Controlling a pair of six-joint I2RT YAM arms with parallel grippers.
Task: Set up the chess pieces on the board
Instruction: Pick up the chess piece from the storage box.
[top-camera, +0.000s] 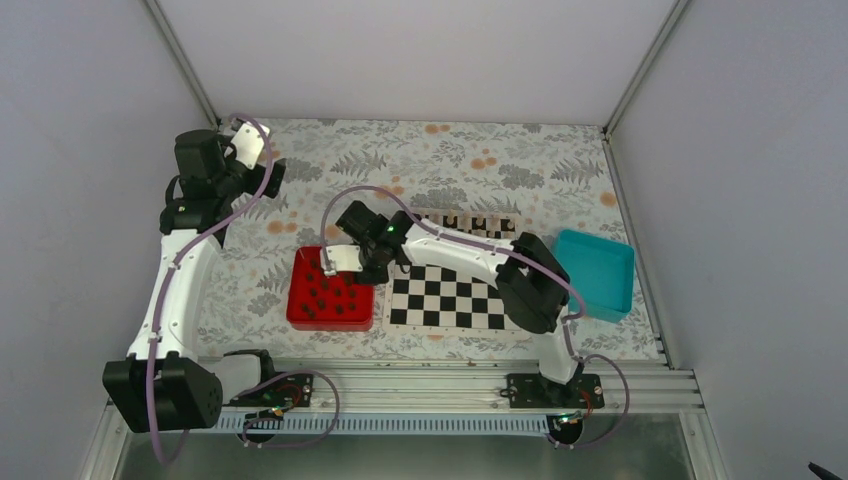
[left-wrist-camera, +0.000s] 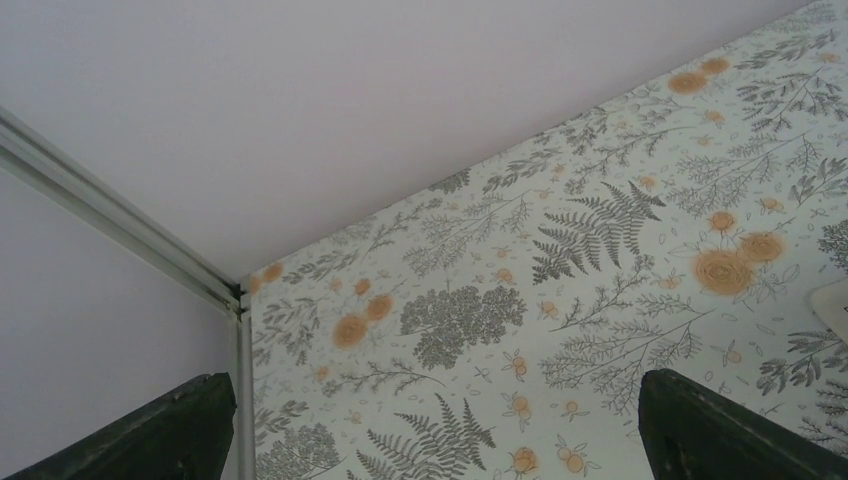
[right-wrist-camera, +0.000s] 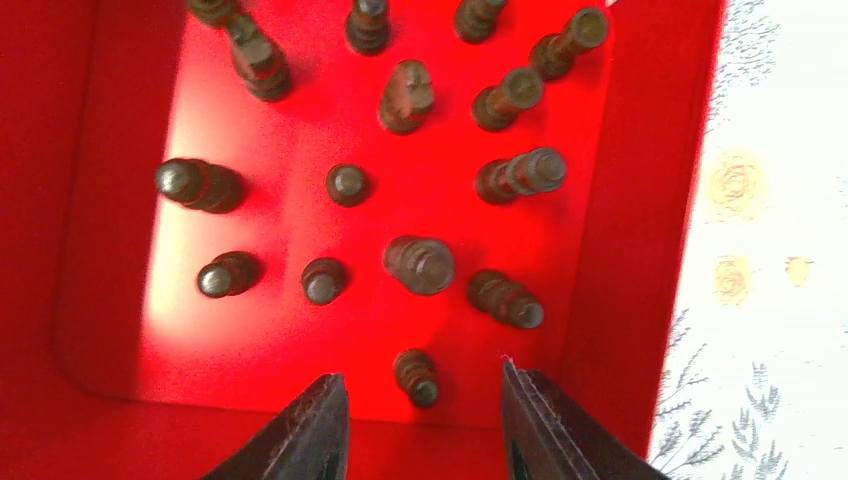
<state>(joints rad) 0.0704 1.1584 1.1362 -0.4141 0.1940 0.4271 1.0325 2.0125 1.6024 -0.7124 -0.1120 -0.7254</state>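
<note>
Fifteen or so dark chess pieces (right-wrist-camera: 418, 265) stand upright in the red tray (right-wrist-camera: 640, 200), just left of the board (top-camera: 450, 295). The nearest piece (right-wrist-camera: 415, 377) sits below the fingers of my right gripper (right-wrist-camera: 425, 435), untouched. My right arm reaches across the board, pointing down. My left gripper (left-wrist-camera: 430, 400) hangs wide over the flowered cloth (left-wrist-camera: 600, 230), well apart.

text: none legible in any view | board (top-camera: 445, 302): no letters or numbers readable on its cream border | red tray (top-camera: 297, 300), left of board: no label or brand readable
</note>
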